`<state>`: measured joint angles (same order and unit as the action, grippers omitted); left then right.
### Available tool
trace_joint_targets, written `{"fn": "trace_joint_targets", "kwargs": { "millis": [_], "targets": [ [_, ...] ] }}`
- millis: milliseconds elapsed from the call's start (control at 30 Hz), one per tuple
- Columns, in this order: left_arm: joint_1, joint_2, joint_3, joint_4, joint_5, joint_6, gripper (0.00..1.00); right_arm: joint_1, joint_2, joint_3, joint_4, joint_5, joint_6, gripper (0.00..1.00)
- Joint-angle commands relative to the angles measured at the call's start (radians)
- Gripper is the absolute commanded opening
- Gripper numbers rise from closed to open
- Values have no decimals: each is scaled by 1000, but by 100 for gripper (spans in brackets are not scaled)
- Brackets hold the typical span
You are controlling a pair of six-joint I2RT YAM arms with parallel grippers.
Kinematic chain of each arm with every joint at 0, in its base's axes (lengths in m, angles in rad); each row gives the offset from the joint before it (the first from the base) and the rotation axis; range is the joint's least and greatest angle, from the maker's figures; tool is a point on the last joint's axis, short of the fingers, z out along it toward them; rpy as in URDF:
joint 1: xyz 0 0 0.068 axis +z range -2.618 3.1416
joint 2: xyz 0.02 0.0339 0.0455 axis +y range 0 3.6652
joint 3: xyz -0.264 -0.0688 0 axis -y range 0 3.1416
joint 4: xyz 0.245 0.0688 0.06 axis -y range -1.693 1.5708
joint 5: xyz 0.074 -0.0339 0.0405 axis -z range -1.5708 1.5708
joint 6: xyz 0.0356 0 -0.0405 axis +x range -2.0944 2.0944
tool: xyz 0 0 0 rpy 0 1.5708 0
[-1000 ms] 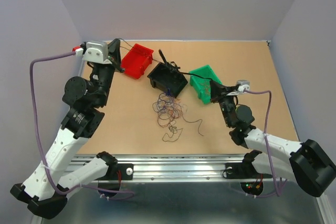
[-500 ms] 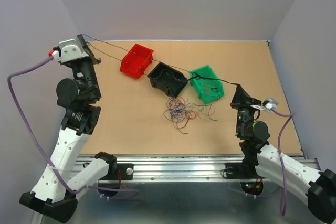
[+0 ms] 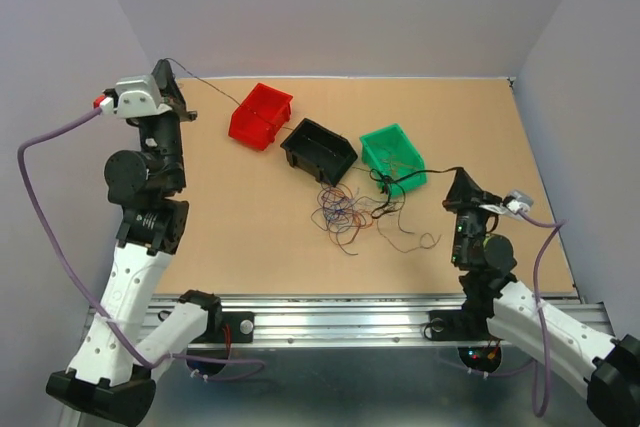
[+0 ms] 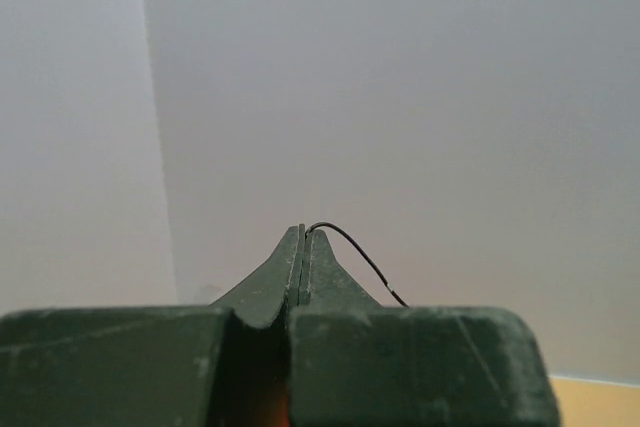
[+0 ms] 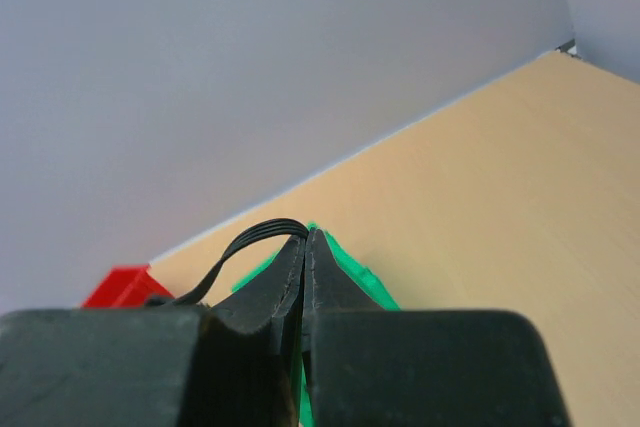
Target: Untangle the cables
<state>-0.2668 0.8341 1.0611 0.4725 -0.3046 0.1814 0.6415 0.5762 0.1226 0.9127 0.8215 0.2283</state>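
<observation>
The cables (image 3: 343,209) lie as a loose tangle of red, blue, purple and black wires on the table in front of the black bin (image 3: 320,150). My left gripper (image 3: 166,71) is raised at the far left and is shut on one thin black wire (image 4: 345,240), which runs down towards the red bin (image 3: 260,115). My right gripper (image 3: 459,176) is low at the right and is shut on a flat bundle of black wires (image 5: 258,235). The bundle sags past the green bin (image 3: 393,157) into the tangle.
The red, black and green bins stand in a row across the back of the table. The green bin (image 5: 352,269) and a corner of the red bin (image 5: 118,285) show in the right wrist view. Loose curly strands (image 3: 412,238) lie right of the tangle. Grey walls enclose the table.
The black wire stretched taut between both grippers across the bins has gone slack. On the right it now sags onto the table by the green bin. Both grippers have moved apart in the last second.
</observation>
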Motion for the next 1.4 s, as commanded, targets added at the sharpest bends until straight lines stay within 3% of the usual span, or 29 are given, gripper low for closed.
{"fn": "trace_joint_targets", "kwargs": {
  "millis": [0,67,167,267,500,567,633,700,733,800,967,1100,1233,1367],
  "targets": [
    [5,62,69,-10,147,-46,0,-5,89,81,-31,-103,-18,1],
    [5,102,102,-14,209,-56,0,-5,154,103,-32,-169,-24,1],
    [5,140,125,3,452,-127,0,-3,233,146,-29,-358,-43,1],
    [3,195,190,9,530,-212,0,-5,328,201,-37,-523,-67,1],
    [5,255,298,5,477,-231,0,-3,442,321,-162,-731,-103,1],
    [3,278,362,-14,417,-198,0,-5,459,344,-219,-646,-66,1],
    [5,299,440,-73,235,-146,0,-3,458,362,-264,-392,18,1],
    [3,329,563,-101,-21,-111,0,-5,435,347,-287,-253,48,1],
    [5,330,588,-75,-101,-56,0,-9,423,325,-291,-134,71,1],
    [21,301,606,31,-253,25,0,-19,349,299,-299,-55,85,1],
    [122,244,567,175,-321,248,0,-31,54,215,-374,71,77,1],
    [161,312,597,206,-327,392,0,-29,-137,219,-552,111,97,1],
    [254,447,724,105,-324,402,0,-31,-417,206,-687,113,103,1],
    [287,517,734,77,-283,386,0,-31,-519,216,-761,111,117,1]
  ]
}}
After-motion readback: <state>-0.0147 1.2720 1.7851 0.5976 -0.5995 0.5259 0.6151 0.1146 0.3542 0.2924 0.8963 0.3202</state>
